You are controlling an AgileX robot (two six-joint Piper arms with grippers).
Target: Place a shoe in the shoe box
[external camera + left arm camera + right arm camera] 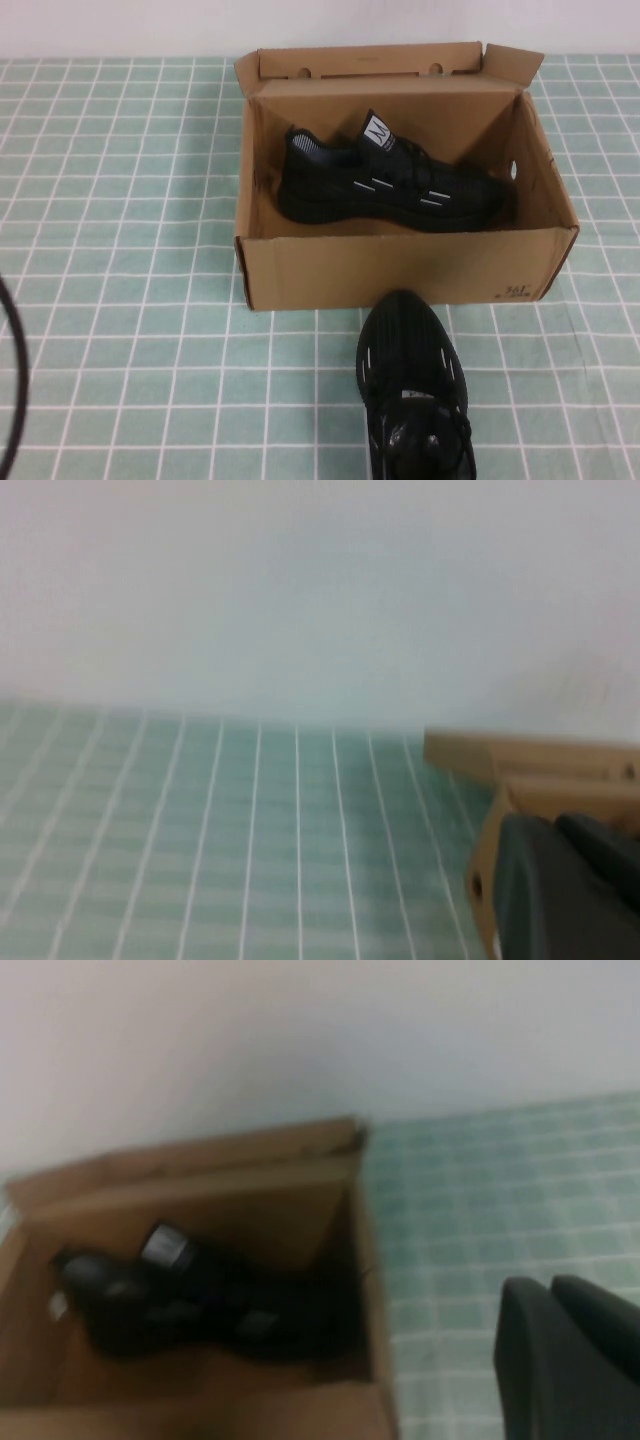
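Observation:
An open cardboard shoe box (400, 268) stands at the middle of the table with a black shoe (390, 182) lying on its side inside. A second black shoe (412, 390) lies on the table just in front of the box, toe towards it. Neither gripper shows in the high view. My left gripper (555, 825) shows in the left wrist view, fingers together and empty, next to the box's edge (540, 765). My right gripper (550, 1285) shows in the right wrist view, fingers together and empty, beside the box (200, 1170) and the shoe inside it (180, 1300).
A green and white checked cloth (120, 250) covers the table. A black cable (15, 370) curves along the left edge. A white wall (120, 25) stands behind the box's raised lid flaps (370, 62).

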